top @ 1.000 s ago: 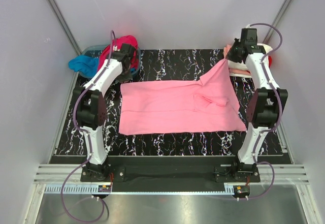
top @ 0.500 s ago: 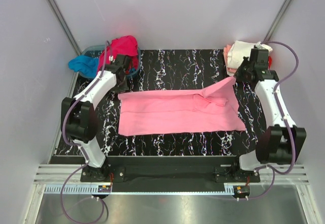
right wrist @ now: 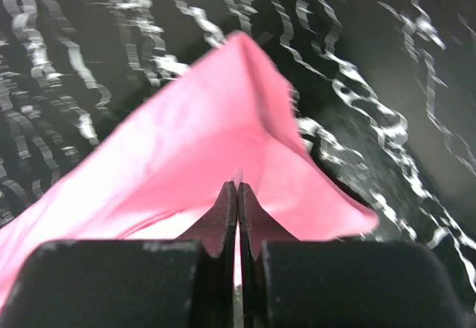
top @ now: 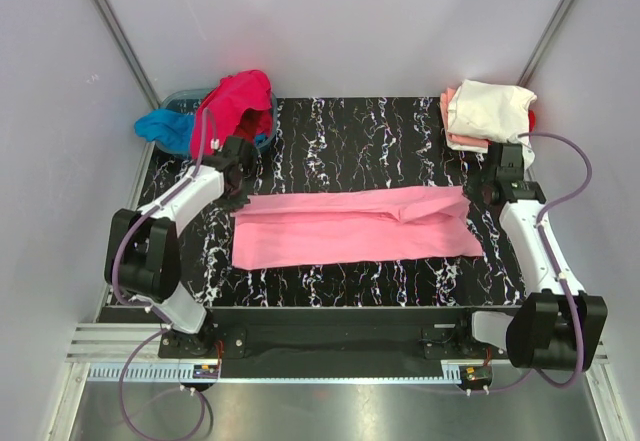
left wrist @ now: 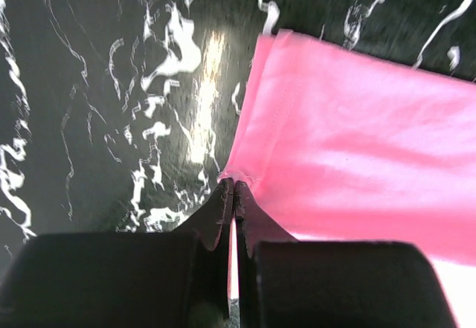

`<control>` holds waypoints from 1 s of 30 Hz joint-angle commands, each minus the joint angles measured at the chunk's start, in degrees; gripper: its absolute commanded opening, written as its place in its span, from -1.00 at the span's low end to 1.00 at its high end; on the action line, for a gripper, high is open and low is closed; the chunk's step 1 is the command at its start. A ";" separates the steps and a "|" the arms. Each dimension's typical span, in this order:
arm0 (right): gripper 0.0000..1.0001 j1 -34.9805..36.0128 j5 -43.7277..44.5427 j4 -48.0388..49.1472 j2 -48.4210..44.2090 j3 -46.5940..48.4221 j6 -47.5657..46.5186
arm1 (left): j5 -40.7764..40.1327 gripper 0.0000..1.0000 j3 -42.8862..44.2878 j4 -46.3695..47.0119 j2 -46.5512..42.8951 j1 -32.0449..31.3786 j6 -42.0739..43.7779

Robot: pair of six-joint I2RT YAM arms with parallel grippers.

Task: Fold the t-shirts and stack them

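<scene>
We list one light pink soft cloth t-shirt (top: 350, 226), lying as a long flat band across the middle of the black white-veined table (top: 340, 131). The left gripper (top: 238, 199) is pinched tight on its far left corner, and the right gripper (top: 478, 193) is pinched tight on its far right corner, where the cloth tents up. We also note a folded cream white shirt (top: 490, 109) on a salmon shirt (top: 462, 141) at the far right corner. A hot pink shirt (top: 235, 101) and a bright blue shirt (top: 165, 126) are heaped at the grey-blue plastic basin (top: 185, 94), far left.

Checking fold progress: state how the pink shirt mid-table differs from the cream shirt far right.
The pink shirt lies in a long flat band; the cream shirt sits bundled on a stack. The left gripper and right gripper pinch the pink shirt; nothing holds the cream shirt. Both are plain cloth.
</scene>
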 commanded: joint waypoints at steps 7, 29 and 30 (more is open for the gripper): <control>0.55 -1.99 10.97 -4.52 -1.62 -3.26 7.94 | 2.32 -0.13 -8.02 0.69 -8.78 -0.38 -5.39; 0.50 5.57 -22.33 11.12 16.99 -11.20 16.82 | 6.26 -0.10 2.78 2.61 11.51 -5.30 -2.58; 0.49 5.66 -22.42 11.12 21.37 -9.61 16.65 | 7.05 -0.11 2.26 2.44 12.64 -5.82 -2.40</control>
